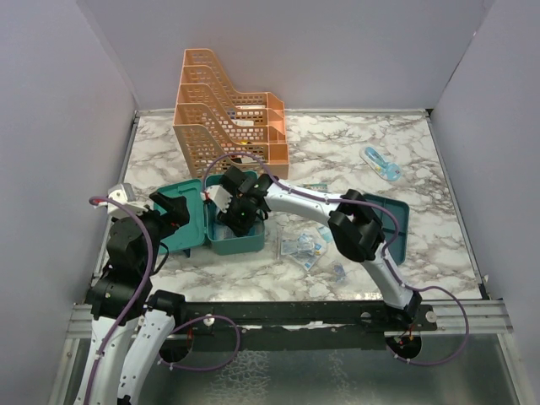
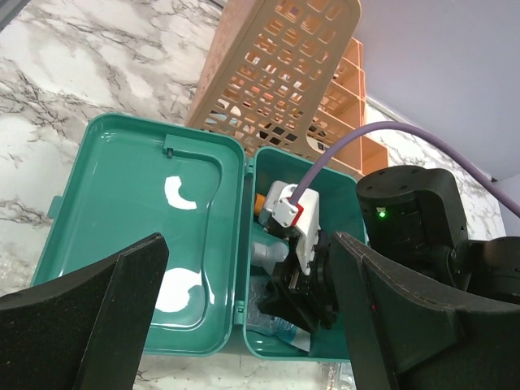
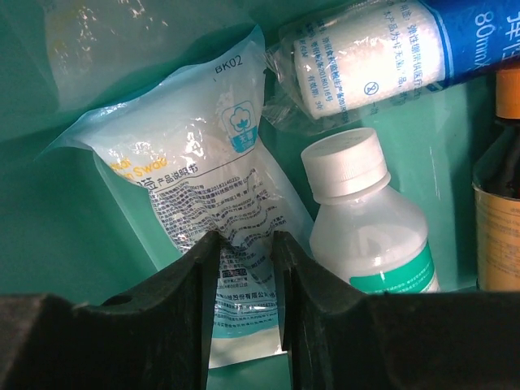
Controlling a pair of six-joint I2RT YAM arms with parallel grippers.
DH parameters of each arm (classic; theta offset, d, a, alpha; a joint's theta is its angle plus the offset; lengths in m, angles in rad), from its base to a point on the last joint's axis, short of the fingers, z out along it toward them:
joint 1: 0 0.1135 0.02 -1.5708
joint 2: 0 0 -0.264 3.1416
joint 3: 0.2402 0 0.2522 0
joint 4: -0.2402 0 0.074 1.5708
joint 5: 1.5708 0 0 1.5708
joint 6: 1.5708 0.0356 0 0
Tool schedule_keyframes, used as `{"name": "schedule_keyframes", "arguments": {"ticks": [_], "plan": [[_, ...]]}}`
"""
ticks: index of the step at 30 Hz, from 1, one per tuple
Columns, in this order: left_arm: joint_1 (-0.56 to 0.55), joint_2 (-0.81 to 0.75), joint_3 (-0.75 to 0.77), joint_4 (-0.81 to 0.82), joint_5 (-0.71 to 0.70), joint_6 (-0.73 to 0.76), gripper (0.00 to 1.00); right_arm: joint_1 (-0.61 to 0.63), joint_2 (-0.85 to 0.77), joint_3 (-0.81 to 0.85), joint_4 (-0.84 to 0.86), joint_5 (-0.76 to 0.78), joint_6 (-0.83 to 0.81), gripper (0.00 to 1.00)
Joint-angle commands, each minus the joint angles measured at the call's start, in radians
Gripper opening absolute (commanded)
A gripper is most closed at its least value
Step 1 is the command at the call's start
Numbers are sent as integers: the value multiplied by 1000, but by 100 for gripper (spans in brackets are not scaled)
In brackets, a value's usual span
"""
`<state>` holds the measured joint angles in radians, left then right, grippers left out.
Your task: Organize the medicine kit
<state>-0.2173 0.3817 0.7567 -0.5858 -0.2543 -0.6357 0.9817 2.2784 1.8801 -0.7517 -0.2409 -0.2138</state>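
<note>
The medicine kit [image 1: 226,243], a teal box, lies open with its lid [image 2: 146,211] flat to the left. Its teal divided tray [image 1: 398,221] sits apart on the right, partly behind the right arm. My right gripper [image 1: 240,216] reaches down inside the box, and its fingers [image 3: 246,240] pinch a clear cotton swab packet [image 3: 187,154] that crinkles between the tips. Beside the packet lie a white-capped bottle [image 3: 366,219], a wrapped gauze roll [image 3: 366,53] and a brown bottle [image 3: 497,211]. My left gripper [image 2: 248,244] hovers open above the lid, holding nothing.
An orange perforated file rack [image 1: 228,110] stands right behind the box. Loose packets [image 1: 304,246] lie on the marble table just right of the box. A small blue item [image 1: 381,164] rests at the back right. Grey walls close in three sides.
</note>
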Motion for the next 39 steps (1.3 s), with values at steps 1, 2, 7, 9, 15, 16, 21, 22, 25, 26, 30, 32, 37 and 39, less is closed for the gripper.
{"name": "schedule_keyframes", "arguments": {"ticks": [1, 2, 7, 9, 15, 16, 21, 22, 25, 26, 30, 32, 37, 39], "plan": [[0, -4, -3, 11, 18, 8, 84, 4, 53, 32, -57, 14, 9, 32], [0, -4, -3, 11, 19, 8, 84, 5, 37, 29, -52, -8, 16, 32], [0, 9, -7, 53, 103, 57, 86, 5, -134, -30, 99, -31, 142, 36], [-1, 20, -7, 95, 205, 106, 86, 5, -212, -72, 212, -14, 226, 40], [0, 52, 2, 165, 425, 204, 88, 3, -365, -171, 375, 128, 433, 42], [0, 56, 4, 170, 445, 212, 88, 2, -396, -196, 395, 163, 455, 42], [0, 76, -3, 227, 615, 239, 88, -22, -564, -371, 449, 369, 586, 42], [0, 83, -3, 242, 664, 250, 88, -28, -608, -420, 460, 418, 608, 42], [0, 106, 1, 270, 786, 276, 88, -33, -769, -590, 537, 574, 610, 41], [0, 114, 1, 278, 819, 282, 88, -36, -817, -640, 558, 620, 606, 42], [1, 162, 6, 312, 901, 303, 88, -85, -943, -782, 540, 720, 625, 42], [0, 181, 10, 329, 890, 302, 88, -145, -972, -829, 508, 709, 667, 42], [0, 208, 20, 372, 863, 291, 88, -366, -956, -933, 515, 556, 739, 49], [-1, 206, 12, 394, 845, 274, 88, -430, -908, -945, 544, 495, 726, 51]]}}
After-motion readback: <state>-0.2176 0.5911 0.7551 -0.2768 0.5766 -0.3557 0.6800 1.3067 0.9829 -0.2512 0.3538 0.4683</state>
